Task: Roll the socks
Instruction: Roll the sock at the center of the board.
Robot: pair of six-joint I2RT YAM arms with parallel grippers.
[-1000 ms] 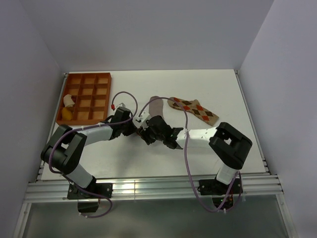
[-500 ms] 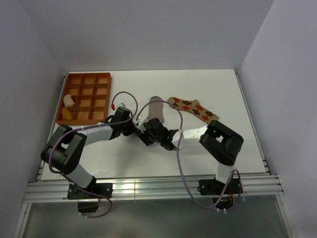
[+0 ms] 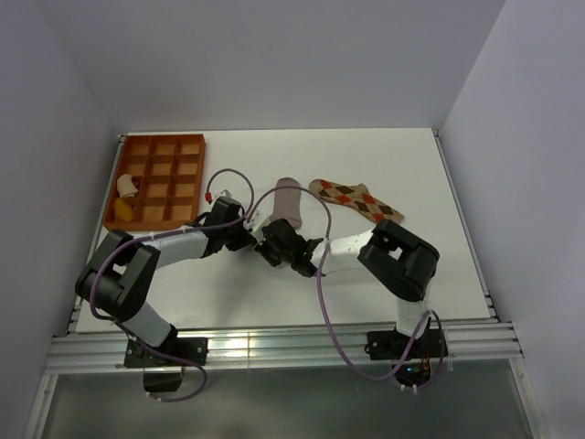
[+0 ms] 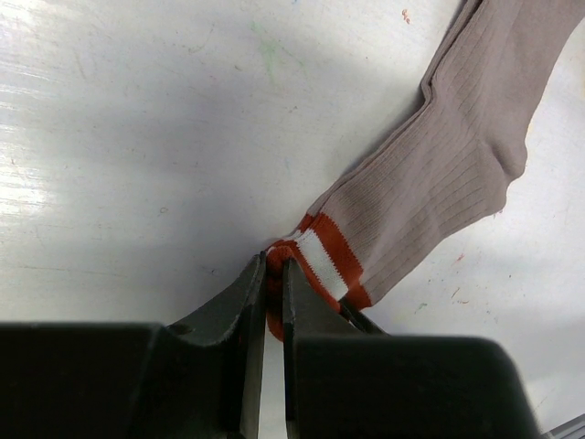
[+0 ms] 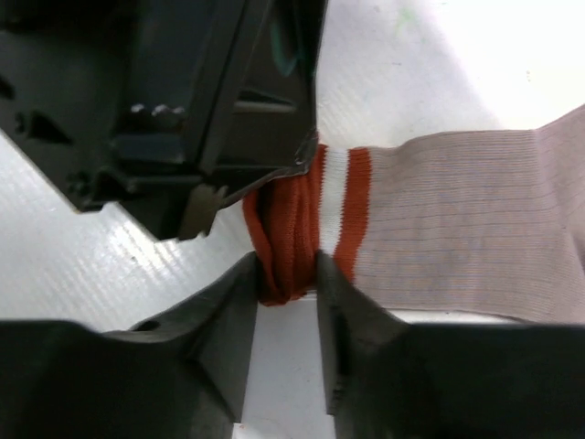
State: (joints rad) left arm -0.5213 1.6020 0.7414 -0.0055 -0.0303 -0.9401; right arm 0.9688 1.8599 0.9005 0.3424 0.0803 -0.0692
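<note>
Now the right arm has folded inward over the last second, its elbow drawn toward the centre, so the right gripper meets the left gripper at the cuff of the grey-brown ribbed fabric sock with the red-and-white striped band. That sock lies flat in the middle of the white table, toe pointing away from the arms. The tan sock with red, brown and white argyle diamonds sits just to its right and has not moved. Both grippers at one cuff suggests the roll is only starting.

From above, the wrists hide the fingers entirely. The left wrist view shows its jaws almost closed, nipping a thin edge of the red band. The right wrist view shows its jaws still closing on a thick, bunched fold of the same band, with the left gripper's black body pressed against it. Neither wrist view takes in the argyle sock.
</note>
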